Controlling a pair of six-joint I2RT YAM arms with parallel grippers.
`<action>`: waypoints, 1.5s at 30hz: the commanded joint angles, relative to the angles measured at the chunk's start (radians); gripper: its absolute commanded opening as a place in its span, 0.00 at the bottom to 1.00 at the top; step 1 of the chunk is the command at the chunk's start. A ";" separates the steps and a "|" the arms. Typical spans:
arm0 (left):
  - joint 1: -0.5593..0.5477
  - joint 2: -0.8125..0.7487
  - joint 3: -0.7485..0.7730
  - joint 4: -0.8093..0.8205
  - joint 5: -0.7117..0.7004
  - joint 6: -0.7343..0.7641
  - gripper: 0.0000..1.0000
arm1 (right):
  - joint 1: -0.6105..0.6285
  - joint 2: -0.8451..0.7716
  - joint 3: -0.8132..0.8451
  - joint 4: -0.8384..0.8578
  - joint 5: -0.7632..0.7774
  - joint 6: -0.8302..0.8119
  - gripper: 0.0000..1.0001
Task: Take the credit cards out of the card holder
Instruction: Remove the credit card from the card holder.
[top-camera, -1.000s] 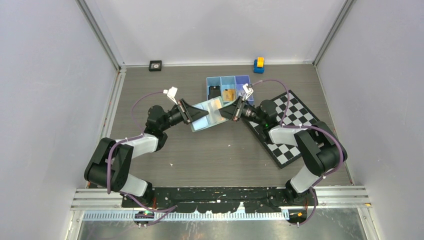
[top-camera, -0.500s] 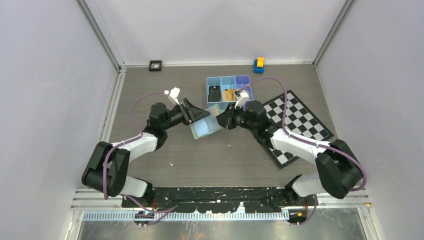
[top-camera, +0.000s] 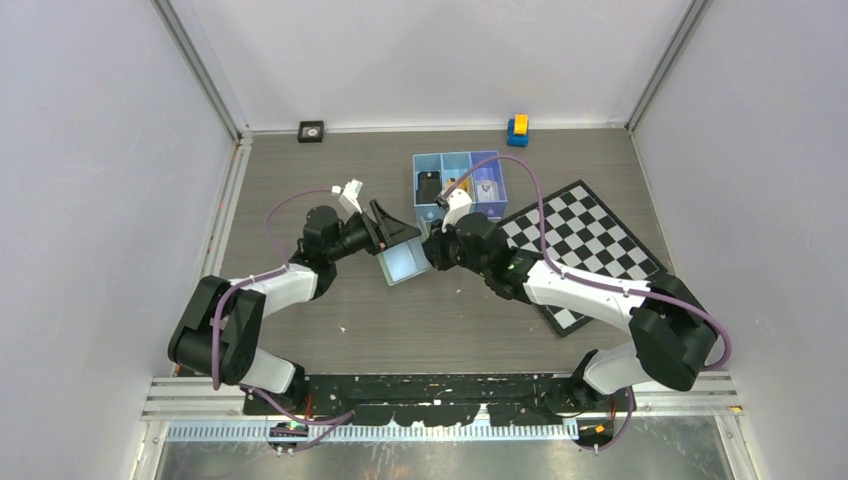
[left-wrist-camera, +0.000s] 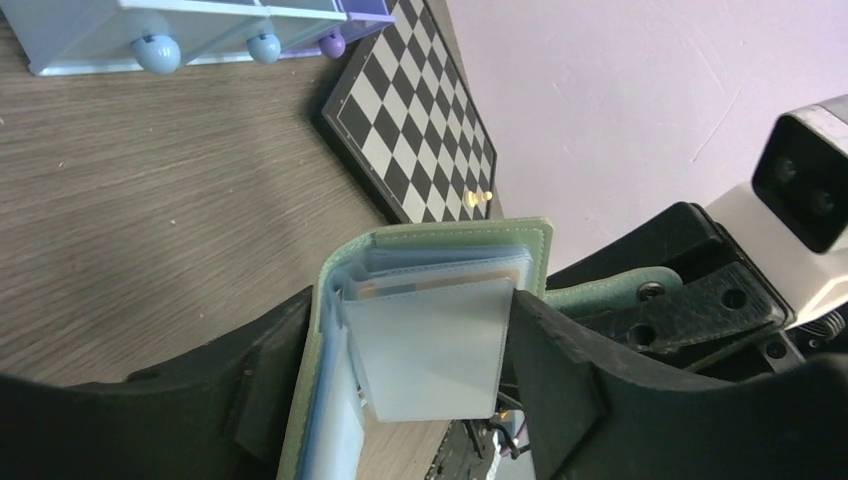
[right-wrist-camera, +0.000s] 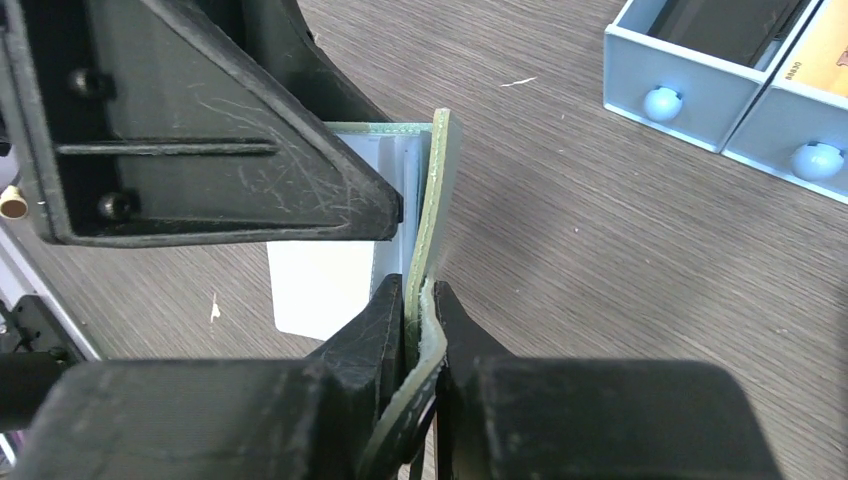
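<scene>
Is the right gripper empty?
No, the right gripper has both fingers pinched on the green cover of the wallet.

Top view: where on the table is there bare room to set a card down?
Bare: the back-left corner, left of the tray; also the near strip between the wallet and the base rail. Crowded: around wallet, tray and chessboard.
</scene>
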 joint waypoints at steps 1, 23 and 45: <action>-0.011 0.008 0.051 0.056 0.022 0.003 0.61 | 0.020 0.007 0.035 0.000 0.032 -0.036 0.01; 0.029 -0.027 -0.028 0.230 0.012 -0.070 0.40 | -0.227 -0.065 -0.133 0.263 -0.267 0.248 0.00; 0.042 0.121 0.013 0.273 0.076 -0.152 0.69 | -0.358 -0.015 -0.194 0.504 -0.495 0.445 0.00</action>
